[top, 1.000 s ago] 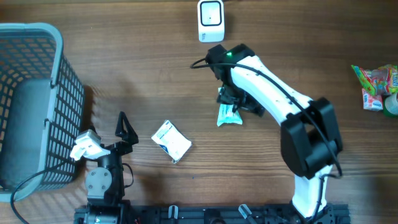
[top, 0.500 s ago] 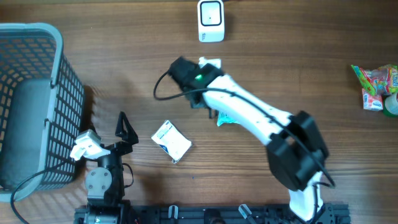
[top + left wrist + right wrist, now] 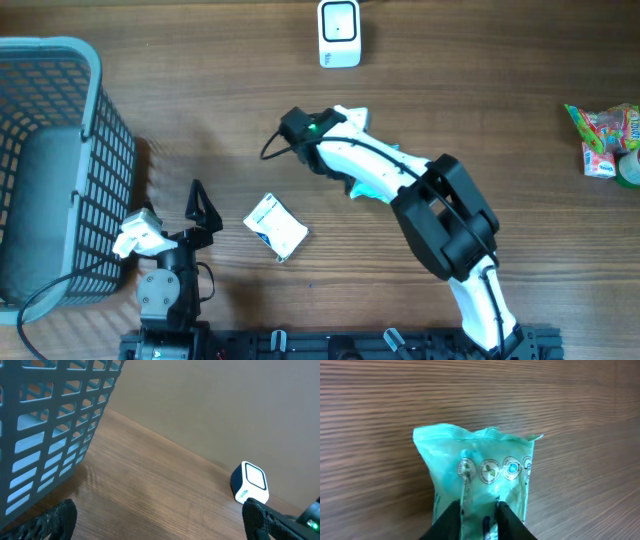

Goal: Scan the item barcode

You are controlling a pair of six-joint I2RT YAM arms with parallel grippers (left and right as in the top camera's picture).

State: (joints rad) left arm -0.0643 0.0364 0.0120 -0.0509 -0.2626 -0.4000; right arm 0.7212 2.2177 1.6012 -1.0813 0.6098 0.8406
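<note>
Right claw (image 3: pixel 479 516) is narrow, pinching the crinkly teal plastic pouch (image 3: pixel 479 455) mid-way across the brown wooden counter (image 3: pixel 500 90), at six o'clock of the white boxy scanner (image 3: pixel 339 33). Four round printed seals cross the pouch, lettering too small to read. Right arm reaches in from five o'clock, wrist low, pointing toward ten. Left claw (image 3: pixel 203 200) gapes wide at eight o'clock.

We take this for a mock shop checkout set up in a lab: a wood-grain worktop (image 3: pixel 200 90) against a plain beige wall (image 3: pixel 225 400) carries a white barcode scanner (image 3: pixel 339 33), a grey plastic shopping basket (image 3: pixel 105 160) and packaged goods: a teal pouch (image 3: pixel 475 475), a white packet (image 3: pixel 275 227), bright snack bags (image 3: pixel 603 135).
</note>
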